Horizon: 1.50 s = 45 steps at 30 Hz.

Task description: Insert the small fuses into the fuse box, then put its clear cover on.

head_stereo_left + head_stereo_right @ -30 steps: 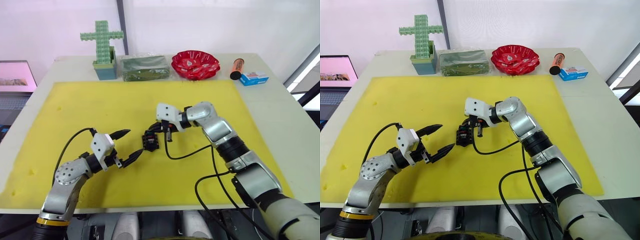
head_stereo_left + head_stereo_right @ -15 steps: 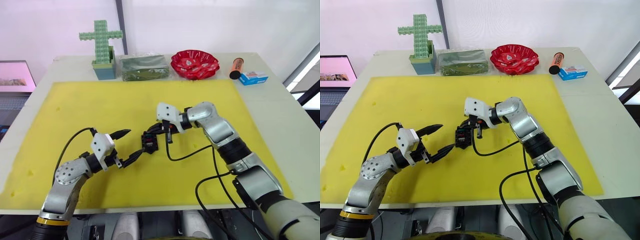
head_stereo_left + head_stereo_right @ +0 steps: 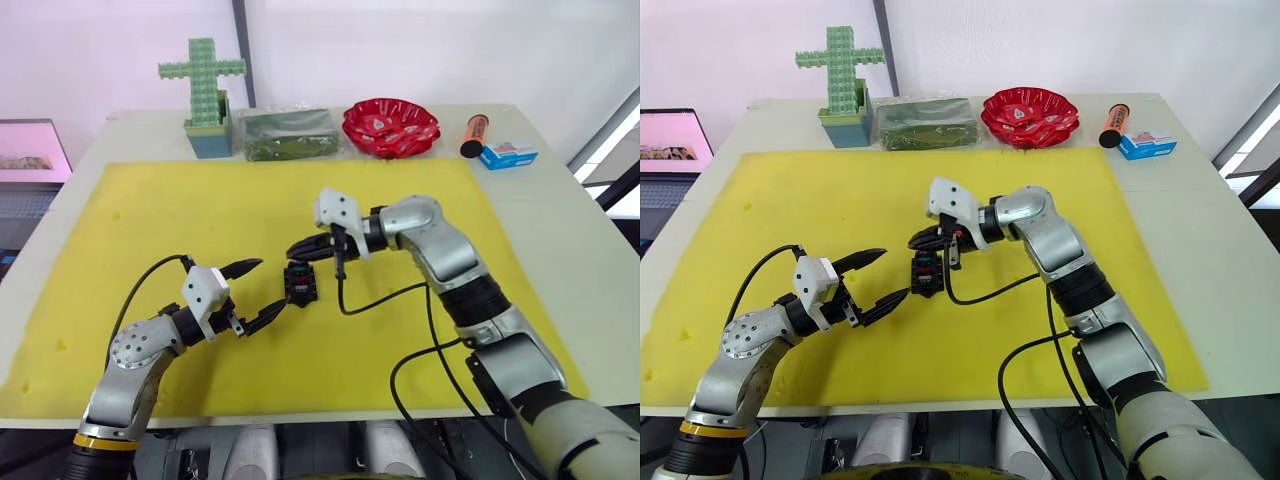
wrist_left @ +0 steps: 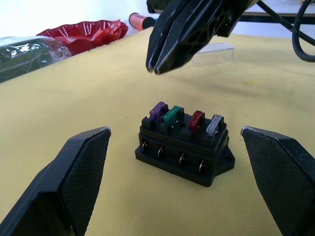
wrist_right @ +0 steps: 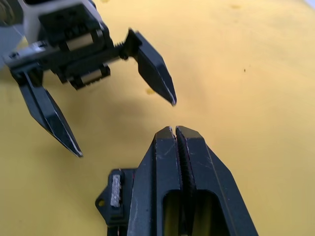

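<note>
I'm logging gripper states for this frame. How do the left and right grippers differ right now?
The left gripper is wide open, its fingers spread beside the fuse box low over the mat; the right gripper is shut with nothing between its fingers. The right one hangs above the box, clear of it. Both have black fingers and neither holds anything.

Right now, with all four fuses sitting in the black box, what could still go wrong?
1. The clear cover lies on the yellow mat behind the right pincer and is hard to see, so it could be missed or mis-grasped.
2. The fuse box sits loose just beyond the open left pincer's fingers; pressing the cover on might slide or tip it.
</note>
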Motion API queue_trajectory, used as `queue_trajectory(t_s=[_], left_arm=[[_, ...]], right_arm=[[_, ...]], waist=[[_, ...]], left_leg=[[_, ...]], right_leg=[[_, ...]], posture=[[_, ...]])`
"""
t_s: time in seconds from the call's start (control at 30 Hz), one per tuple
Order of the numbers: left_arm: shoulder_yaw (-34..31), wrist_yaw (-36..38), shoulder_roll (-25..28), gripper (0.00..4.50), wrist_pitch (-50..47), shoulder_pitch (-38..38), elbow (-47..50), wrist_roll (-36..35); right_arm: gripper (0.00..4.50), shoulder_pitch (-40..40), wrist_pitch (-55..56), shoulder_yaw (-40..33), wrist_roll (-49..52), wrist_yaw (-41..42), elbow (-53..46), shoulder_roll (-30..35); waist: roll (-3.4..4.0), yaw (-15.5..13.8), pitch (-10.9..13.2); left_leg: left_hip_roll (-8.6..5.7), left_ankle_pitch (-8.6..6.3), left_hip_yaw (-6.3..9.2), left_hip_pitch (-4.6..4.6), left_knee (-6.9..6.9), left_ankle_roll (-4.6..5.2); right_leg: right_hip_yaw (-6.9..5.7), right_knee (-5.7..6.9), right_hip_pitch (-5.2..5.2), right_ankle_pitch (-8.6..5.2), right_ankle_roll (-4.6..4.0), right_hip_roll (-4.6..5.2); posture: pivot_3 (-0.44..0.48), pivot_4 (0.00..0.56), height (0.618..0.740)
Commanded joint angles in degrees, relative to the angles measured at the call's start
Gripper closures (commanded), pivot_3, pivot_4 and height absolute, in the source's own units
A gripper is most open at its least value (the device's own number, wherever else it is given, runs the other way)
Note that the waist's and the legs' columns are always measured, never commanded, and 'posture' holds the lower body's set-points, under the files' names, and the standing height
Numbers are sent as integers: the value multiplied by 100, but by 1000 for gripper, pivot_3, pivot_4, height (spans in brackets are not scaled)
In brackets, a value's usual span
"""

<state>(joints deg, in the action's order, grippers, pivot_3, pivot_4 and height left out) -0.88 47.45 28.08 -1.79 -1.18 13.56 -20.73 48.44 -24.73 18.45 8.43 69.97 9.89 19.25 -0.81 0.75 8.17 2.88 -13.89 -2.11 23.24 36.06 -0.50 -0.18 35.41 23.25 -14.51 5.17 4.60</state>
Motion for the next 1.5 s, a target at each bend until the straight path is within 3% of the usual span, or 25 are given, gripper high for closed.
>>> queue_trajectory(t_s=[0.03, 0.17, 0.27, 0.5, 0.63, 0.9, 1.27, 1.5], left_arm=[[-142, 45, 61, 0, 102, 57, 117, -84], [-249, 130, 147, 0, 44, 79, 206, -219], [-349, 256, 270, 0, 2, 109, 204, -362], [-619, 543, 556, 0, -49, 176, 77, -616], [-735, 642, 640, 0, -119, 222, 136, -774], [-727, 794, 816, 0, -510, 567, 590, -1095], [-442, 579, 1196, 0, -1984, 1734, 1745, -1886], [-318, 527, 1076, 0, -1962, 1819, 1713, -1685]], right_arm=[[4453, 94, -96, -394, 219, -240, -447, 112], [4453, -221, -72, -806, 116, -843, -900, 452], [3796, -618, -156, -1099, 202, -984, -1352, 870], [1416, -1567, -436, -1917, 443, -1339, -2213, 1720], [23, -2534, -694, -2829, 703, -1621, -2592, 2113], [23, -3538, -622, -3750, 954, -1722, -2498, 2723], [23, -3802, 304, -3566, 562, -1953, -1852, 2895], [23, -3282, 179, -3004, 831, -1547, -1224, 2738]], waist=[[0, -5, 0], [-1, -25, 0], [-1, -17, 0], [0, -6, 3], [-4, -47, 3], [-6, -27, 7], [-8, -23, 8], [-9, -10, 8]], left_leg=[[0, 0, 0, 1, 0, 0], [-1, 0, 1, 6, 4, 0], [-2, 0, 1, 8, 4, 0], [-2, 0, -1, 8, 1, 0], [-1, 0, 0, 8, 0, 0], [-2, 0, -3, 8, 7, 0], [-5, 0, 0, 9, 9, 0], [-4, 1, 3, 4, 8, 1]], right_leg=[[0, 0, 1, 0, 0, 0], [-1, -2, 2, -5, -9, 2], [-1, -9, 1, -6, -10, 4], [-1, -13, 3, -6, -11, 4], [-1, -17, 0, -7, -12, 3], [2, -25, -4, -7, -13, 4], [4, -24, -9, -10, -5, -2], [7, -22, -12, -9, 8, -9]], posture=[[0, 150, 740], [0, 150, 740], [0, 150, 740], [0, 150, 740], [0, 150, 740], [0, 150, 740], [0, 150, 740], [0, 150, 740]])
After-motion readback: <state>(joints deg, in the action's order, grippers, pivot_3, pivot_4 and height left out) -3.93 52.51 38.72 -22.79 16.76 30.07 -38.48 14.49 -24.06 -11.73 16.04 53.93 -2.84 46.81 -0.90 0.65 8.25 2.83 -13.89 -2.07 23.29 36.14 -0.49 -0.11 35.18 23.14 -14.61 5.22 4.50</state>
